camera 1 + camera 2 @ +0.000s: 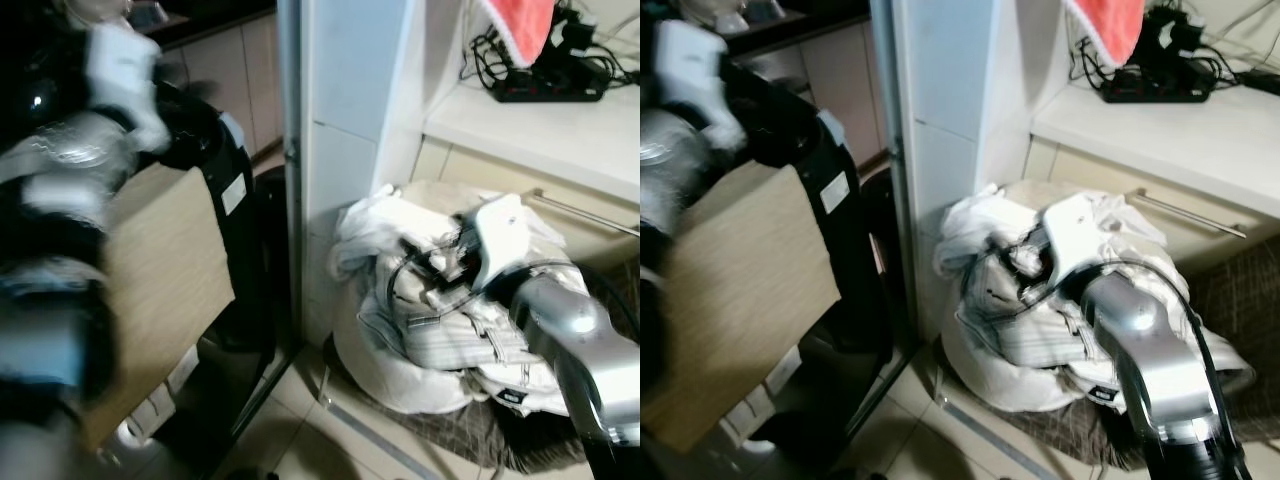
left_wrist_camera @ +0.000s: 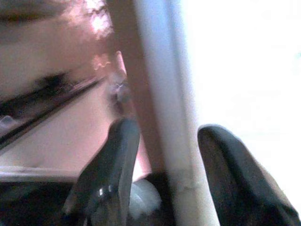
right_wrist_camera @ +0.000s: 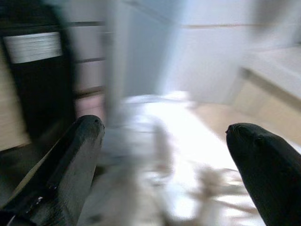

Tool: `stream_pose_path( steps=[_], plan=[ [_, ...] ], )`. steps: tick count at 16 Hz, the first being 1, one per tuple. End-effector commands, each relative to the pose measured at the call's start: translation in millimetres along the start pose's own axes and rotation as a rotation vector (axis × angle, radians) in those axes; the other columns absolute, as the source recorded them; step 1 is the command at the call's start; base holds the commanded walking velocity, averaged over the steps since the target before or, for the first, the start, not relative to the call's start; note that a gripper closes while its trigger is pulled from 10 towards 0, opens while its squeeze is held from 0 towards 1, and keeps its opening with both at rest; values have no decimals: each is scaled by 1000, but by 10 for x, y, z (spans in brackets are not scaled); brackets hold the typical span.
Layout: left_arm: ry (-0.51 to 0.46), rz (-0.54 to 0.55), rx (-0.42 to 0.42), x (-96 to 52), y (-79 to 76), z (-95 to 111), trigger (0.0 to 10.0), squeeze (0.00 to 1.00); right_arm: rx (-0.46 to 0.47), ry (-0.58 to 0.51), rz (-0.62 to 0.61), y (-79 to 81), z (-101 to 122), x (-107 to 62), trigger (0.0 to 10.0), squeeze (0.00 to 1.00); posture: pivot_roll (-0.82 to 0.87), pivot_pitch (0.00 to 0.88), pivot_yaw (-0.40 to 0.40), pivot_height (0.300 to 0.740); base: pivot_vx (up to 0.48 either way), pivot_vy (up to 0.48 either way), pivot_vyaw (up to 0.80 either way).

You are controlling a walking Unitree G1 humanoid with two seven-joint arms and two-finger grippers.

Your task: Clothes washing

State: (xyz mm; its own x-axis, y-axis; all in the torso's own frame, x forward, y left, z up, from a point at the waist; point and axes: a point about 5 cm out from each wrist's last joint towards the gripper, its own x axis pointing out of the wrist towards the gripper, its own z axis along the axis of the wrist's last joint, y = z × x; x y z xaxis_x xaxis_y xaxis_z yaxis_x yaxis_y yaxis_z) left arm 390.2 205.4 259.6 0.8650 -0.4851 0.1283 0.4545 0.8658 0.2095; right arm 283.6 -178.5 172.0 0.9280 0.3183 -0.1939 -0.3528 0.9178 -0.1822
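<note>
On the far left the robot's left arm (image 1: 60, 200) is raised close to the camera and badly blurred. In its wrist view the left end effector (image 2: 164, 155) has its two black fingers (image 2: 110, 169) spread apart, with a pale upright edge running between them; nothing is gripped. Beside that arm stands a tan board (image 1: 160, 290) leaning against a black appliance (image 1: 215, 200), and behind them a run of beige cabinet doors (image 1: 225, 70).

In the middle rises a white tiled pillar (image 1: 345, 120), with tiled floor (image 1: 300, 440) at its foot.

Right of the pillar lies the pile of clothes (image 1: 440, 320): white and striped garments heaped on a dark-covered seat, below the white desk (image 1: 560, 125). The right end effector (image 3: 164, 136) hangs just above the heap, fingers wide apart and holding nothing, its silver arm reaching in from the lower right. Whether the fingertips touch the fabric is not clear because of blur.

On the desk sits a black power strip (image 1: 545, 88) with tangled cables, and a red towel (image 1: 515, 25) hangs above it.
</note>
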Motion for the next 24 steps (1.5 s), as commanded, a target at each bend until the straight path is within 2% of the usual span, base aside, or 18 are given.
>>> stream_pose_path(
  steps=[1, 2, 4, 5, 7, 8, 10, 11, 12, 13, 14, 15, 24],
  plan=[
    [-22, -65, -32, 3, -121, -1, 10000, 0, 5, -2, -76, -135, -1, 24, 10000, 1000, -151, 0, 39, 740, 0, 0, 0],
    [-37, -103, -42, 19, -228, -21, 10000, 0, 1, 5, -93, -176, -6, 47, 10000, 1000, -151, 0, 39, 740, 0, 0, 0],
    [-35, -287, -133, 21, -701, -109, 10000, 0, -41, 116, -137, -387, -121, 146, 10000, 1000, -139, 0, 37, 740, 0, 0, 0],
    [-22, -342, -144, -35, -845, -131, 10000, 0, -48, 156, -118, -434, -171, 175, 10000, 1000, -137, 0, 33, 740, 0, 0, 0],
    [20, -389, -136, -108, -974, -203, 10000, 0, -27, 208, -47, -438, -246, 206, 10000, 1000, -140, 0, 37, 740, 0, 0, 0],
    [59, -436, -127, -164, -1079, -267, 10000, 0, -16, 268, 8, -442, -325, 222, 10000, 1000, -140, 0, 37, 740, 0, 0, 0],
    [135, -582, -127, -339, -1308, -322, 10000, 0, 39, 401, 26, -518, -452, 240, 10000, 1000, -132, 0, 28, 740, 0, 0, 0],
    [149, -615, -130, -380, -1342, -330, 10000, 0, 45, 421, 32, -518, -468, 238, 10000, 1000, -132, 0, 28, 740, 0, 0, 0],
    [174, -651, -138, -455, -1401, -335, 10000, 0, 24, 477, 44, -515, -538, 231, 10000, 0, -120, 0, 20, 740, 0, 0, 0],
    [180, -656, -141, -477, -1420, -334, 10000, 0, 5, 499, 47, -517, -571, 228, 10000, 0, -120, 0, 20, 740, 0, 0, 0],
    [185, -647, -142, -491, -1434, -332, 10000, 0, 22, 514, 45, -520, -609, 231, 8706, 0, -120, 0, 20, 740, 0, 0, 0],
    [191, -639, -141, -496, -1436, -329, 10000, 0, 43, 515, 41, -526, -613, 241, 0, 0, -118, 0, 22, 740, 0, 0, 0],
    [218, -649, -116, -501, -1450, -300, 10000, 0, 67, 541, 96, -548, -641, 161, 0, 0, -129, 0, 30, 740, 0, 0, 0]
  ],
)
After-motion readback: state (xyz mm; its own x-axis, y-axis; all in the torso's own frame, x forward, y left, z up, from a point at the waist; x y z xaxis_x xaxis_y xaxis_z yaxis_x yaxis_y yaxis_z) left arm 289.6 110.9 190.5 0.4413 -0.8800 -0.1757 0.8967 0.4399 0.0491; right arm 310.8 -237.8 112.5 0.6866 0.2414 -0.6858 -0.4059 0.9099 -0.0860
